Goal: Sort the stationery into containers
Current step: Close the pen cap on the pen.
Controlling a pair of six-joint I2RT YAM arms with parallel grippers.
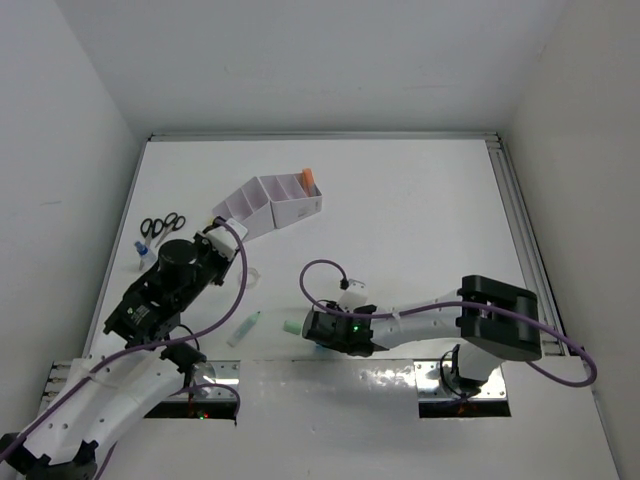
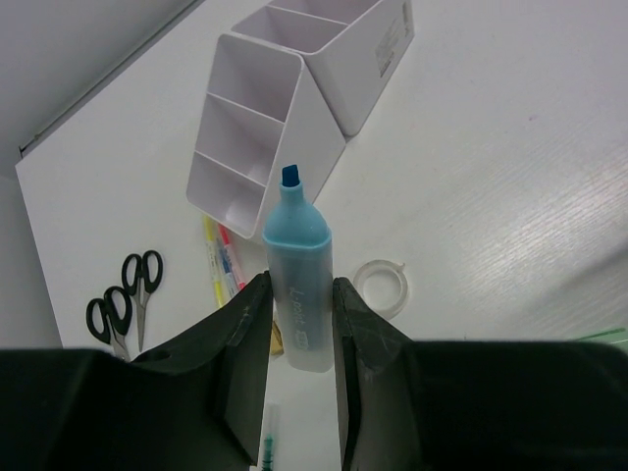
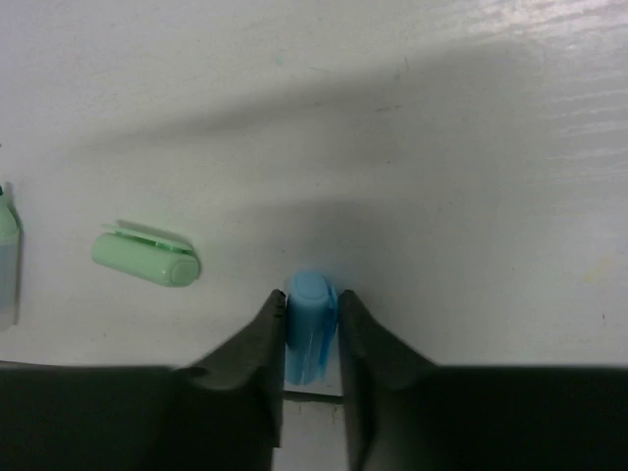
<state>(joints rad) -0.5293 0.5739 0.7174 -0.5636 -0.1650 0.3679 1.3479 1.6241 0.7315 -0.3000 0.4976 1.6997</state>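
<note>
Step in hand, as we judge it: recapping before sorting. The left fingers (image 2: 245, 334) are clenched on the barrel of the blue highlighter (image 2: 297, 245), held clear of the desk (image 3: 442, 196) and uncapped. Its long axis stands roughly upright across the fingers. The chisel tip points up.

The right fingers (image 3: 260, 343) are down at the desk, pressed on either side of the blue cap (image 3: 311, 329). The cap lies flat, long axis in line with the fingers, rounded end away from the wrist. Its mouth is hidden from us. A green cap (image 3: 147, 257) lies apart to one side.

Next move, in our view: lift the cap, turn its mouth toward the chisel tip, bring both axes into line, then press on. Misalignment would smear ink or skid the cap off.
</note>
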